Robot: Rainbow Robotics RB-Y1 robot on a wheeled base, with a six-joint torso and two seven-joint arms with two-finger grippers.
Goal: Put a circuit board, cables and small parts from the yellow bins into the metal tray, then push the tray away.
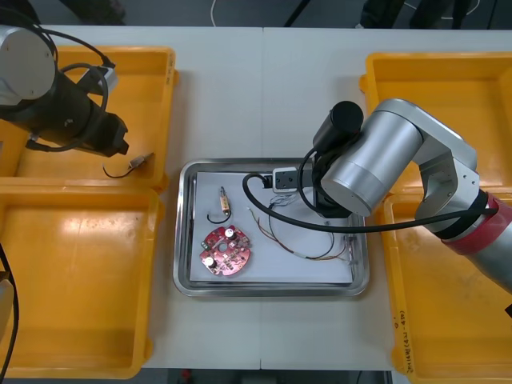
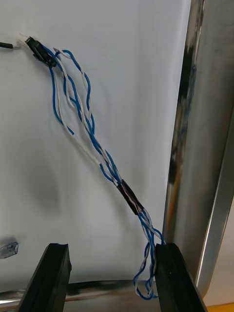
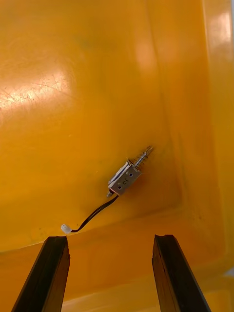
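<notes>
Left gripper [image 3: 109, 239] apart over small metal part [image 3: 126, 178]; light, rigid, floppy lead; I'd pinch its body; right gripper [image 2: 111, 246] apart in metal tray [image 2: 200, 146].

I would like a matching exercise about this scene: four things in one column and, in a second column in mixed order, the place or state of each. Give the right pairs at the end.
Things
1. round red circuit board
2. twisted blue and white cable
3. small metal part in the left wrist view
4. left gripper

Places or states
A. open, above a yellow bin at the robot's left
B. lying on that bin's floor
C. in the metal tray near its wall, one end by a finger of the open right gripper
D. in the tray's near left part

Pairs: 1-D, 2-C, 3-B, 4-A
</notes>
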